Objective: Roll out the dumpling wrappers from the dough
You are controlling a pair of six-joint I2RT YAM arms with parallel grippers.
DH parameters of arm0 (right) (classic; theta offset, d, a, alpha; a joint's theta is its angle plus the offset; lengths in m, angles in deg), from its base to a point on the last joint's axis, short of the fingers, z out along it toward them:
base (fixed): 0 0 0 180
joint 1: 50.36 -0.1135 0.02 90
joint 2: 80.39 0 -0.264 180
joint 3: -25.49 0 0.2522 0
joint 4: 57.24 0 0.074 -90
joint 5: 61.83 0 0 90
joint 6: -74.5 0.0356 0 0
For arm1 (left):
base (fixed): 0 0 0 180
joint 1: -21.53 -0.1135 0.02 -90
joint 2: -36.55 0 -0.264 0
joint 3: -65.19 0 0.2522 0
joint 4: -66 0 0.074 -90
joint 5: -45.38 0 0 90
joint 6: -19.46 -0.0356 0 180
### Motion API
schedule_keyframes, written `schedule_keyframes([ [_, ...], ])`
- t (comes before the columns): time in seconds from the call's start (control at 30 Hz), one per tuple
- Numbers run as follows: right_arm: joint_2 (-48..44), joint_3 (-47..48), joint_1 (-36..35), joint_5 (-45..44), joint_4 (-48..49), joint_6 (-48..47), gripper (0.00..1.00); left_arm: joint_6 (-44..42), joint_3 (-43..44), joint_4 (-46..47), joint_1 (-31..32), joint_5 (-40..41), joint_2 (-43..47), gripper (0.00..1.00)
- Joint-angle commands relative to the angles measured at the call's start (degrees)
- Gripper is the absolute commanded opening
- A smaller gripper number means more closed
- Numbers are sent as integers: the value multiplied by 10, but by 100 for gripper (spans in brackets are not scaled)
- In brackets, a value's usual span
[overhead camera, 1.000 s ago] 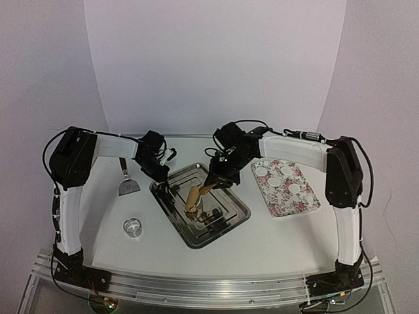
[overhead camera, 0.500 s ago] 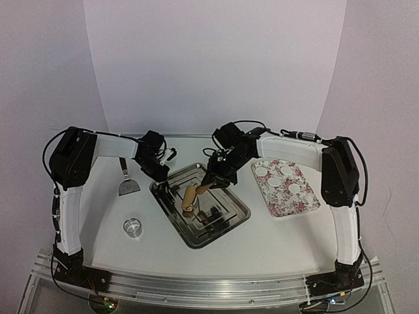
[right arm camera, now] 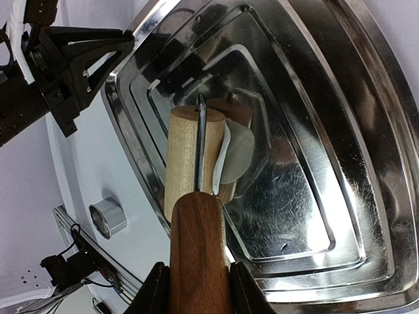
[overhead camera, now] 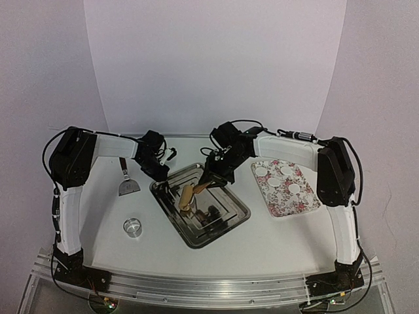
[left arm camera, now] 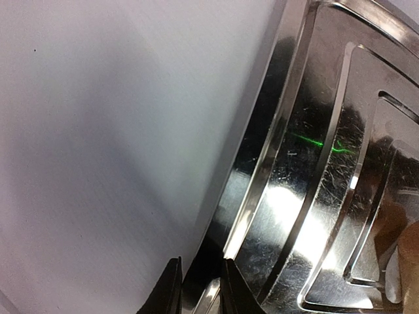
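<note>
A steel tray (overhead camera: 230, 219) lies in the middle of the table. My left gripper (left arm camera: 196, 291) is shut on its left rim (left arm camera: 262, 163), one finger on each side of the edge. My right gripper (right arm camera: 196, 288) is shut on the dark wooden handle (right arm camera: 196, 248) of a rolling pin. Its pale roller (right arm camera: 186, 154) rests in the tray against a thin, flat, pale piece of dough (right arm camera: 237, 156) that curls up along the roller's side. Several dumpling wrappers (overhead camera: 275, 182) lie as small white discs on a floral tray (overhead camera: 288, 204) at the right.
A clear ring cutter (overhead camera: 133, 227) stands on the table left of the steel tray, also seen as a ring (right arm camera: 108, 217) in the right wrist view. A metal scraper (overhead camera: 127, 186) lies at the far left. My left gripper body (right arm camera: 72, 59) shows beside the tray rim.
My right gripper has drawn the rolling pin slightly left across the steel tray. The left gripper stays on the tray rim.
</note>
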Motion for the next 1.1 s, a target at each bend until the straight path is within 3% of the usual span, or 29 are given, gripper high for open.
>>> schedule_keyframes([
  [0.0,155,-53,-16,-111,-232,0,0,15,-28,-28,2,-8,-19,0],
  [0.67,213,102,-13,-143,-301,-43,0,21,-26,-31,12,-12,-15,0],
  [1.07,99,-75,19,-159,-267,-43,0,26,-37,-31,5,23,-9,0],
])
